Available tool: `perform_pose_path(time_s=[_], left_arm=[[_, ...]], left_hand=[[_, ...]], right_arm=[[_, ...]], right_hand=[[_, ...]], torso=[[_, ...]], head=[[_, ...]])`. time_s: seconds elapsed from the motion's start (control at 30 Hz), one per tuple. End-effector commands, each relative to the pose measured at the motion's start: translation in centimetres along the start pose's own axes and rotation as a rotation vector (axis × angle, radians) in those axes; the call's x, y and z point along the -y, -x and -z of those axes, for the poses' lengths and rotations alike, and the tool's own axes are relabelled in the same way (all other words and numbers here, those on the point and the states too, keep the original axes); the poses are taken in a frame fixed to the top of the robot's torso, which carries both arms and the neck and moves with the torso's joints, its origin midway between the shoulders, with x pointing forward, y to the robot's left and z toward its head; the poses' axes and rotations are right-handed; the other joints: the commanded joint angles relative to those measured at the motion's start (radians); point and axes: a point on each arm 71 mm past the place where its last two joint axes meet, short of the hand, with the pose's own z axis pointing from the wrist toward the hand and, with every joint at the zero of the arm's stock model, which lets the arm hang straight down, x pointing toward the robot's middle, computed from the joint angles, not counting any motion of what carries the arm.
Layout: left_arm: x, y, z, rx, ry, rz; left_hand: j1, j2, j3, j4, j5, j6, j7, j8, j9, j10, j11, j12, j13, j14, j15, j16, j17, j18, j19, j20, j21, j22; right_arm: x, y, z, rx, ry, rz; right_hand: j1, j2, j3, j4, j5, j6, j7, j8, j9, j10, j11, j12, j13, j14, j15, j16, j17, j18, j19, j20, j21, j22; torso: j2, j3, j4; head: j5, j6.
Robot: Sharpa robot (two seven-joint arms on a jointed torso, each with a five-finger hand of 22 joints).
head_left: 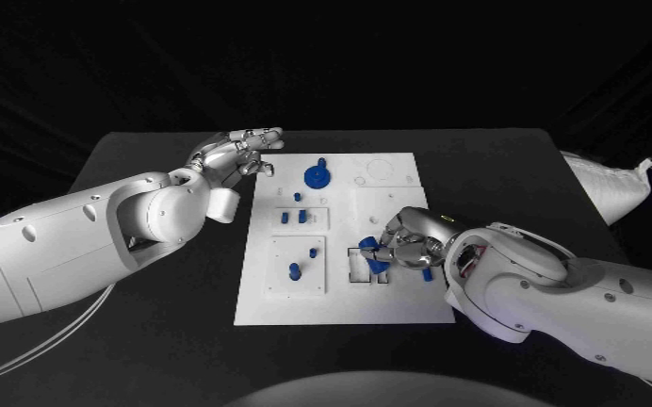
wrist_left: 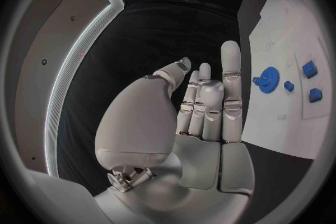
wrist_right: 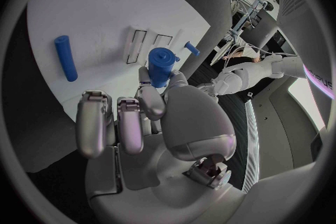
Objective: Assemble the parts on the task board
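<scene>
Fingers of the right hand pinch a short blue cylinder over the near right part of the white board, beside a black-outlined rectangular slot there. In the right wrist view the cylinder stands upright between the thumb and a fingertip, with the other fingers curled in below it. A longer blue rod lies flat on the board a little way off, and a small blue peg sits near the board's right edge, just beside the hand.

Across the board, the left hand hovers at the far left corner, its fingers close together, one bent in, holding nothing; the left wrist view shows the palm open above the dark table, beside the board's edge.

On the board between the two hands, a blue gear lies in the far middle section. Nearer, small blue blocks stand in a raised panel, and two more blue pieces rest on the near left panel. A faint circular outline marks the far right corner.

The board lies in the middle of a black table against a dark backdrop. The right forearm crosses the near right corner of the board and hides part of its edge.
</scene>
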Motion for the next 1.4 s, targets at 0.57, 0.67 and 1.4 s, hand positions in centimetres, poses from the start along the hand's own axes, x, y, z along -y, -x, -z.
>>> perform_pose_path(time_s=[0.57, 0.67, 1.4], left_arm=[[0.1, -0.3, 0.0, -0.022, -0.002, 0.002], [0.1, -0.2, 0.0, -0.021, -0.003, 0.001], [0.0, -0.3, 0.0, -0.017, -0.005, 0.0]], left_hand=[[-0.008, 0.005, -0.005, -0.002, -0.004, -0.005, 0.0, 0.003, 0.0, -0.009, 0.0, 0.006, 0.001, -0.007, -0.001, 0.001, -0.002, 0.01, -0.001, 0.003, -0.006, -0.001], [-0.008, 0.005, -0.005, -0.002, -0.004, -0.005, 0.0, 0.003, 0.0, -0.009, 0.0, 0.006, 0.001, -0.007, -0.001, 0.001, -0.002, 0.01, -0.001, 0.003, -0.006, -0.001], [-0.007, 0.007, -0.007, -0.002, -0.004, -0.006, 0.0, 0.005, 0.0, -0.011, 0.001, 0.01, 0.002, -0.007, -0.001, 0.002, -0.003, 0.01, -0.001, 0.003, -0.007, -0.002]], right_arm=[[-0.4, -1.3, -1.3, -0.094, -0.012, 0.06], [-0.4, -1.4, -1.4, -0.094, -0.011, 0.066], [-0.6, -1.0, -1.7, -0.031, 0.007, 0.115]], right_hand=[[-0.035, 0.016, -0.018, -0.001, -0.013, 0.024, -0.028, 0.023, 0.034, 0.041, -0.032, 0.119, 0.294, 0.089, -0.016, 0.001, 0.177, -0.015, 0.02, -0.014, -0.003, -0.006], [-0.039, 0.016, -0.021, -0.001, -0.016, 0.024, -0.028, 0.025, 0.038, 0.041, -0.033, 0.116, 0.292, 0.089, -0.017, 0.001, 0.177, -0.015, 0.02, -0.015, -0.004, -0.006], [-0.248, -0.027, -0.136, 0.004, -0.378, 0.014, -0.032, 0.037, 0.095, 0.038, -0.034, 0.098, 0.3, 0.086, -0.019, -0.009, 0.162, -0.01, 0.011, -0.017, -0.025, -0.03]], torso=[[0.0, 0.0016, 0.0], [0.001, 0.0019, -0.0006], [0.0, 0.0022, -0.0007]], head=[[0.011, -0.006], [0.011, -0.007], [0.012, -0.008]])
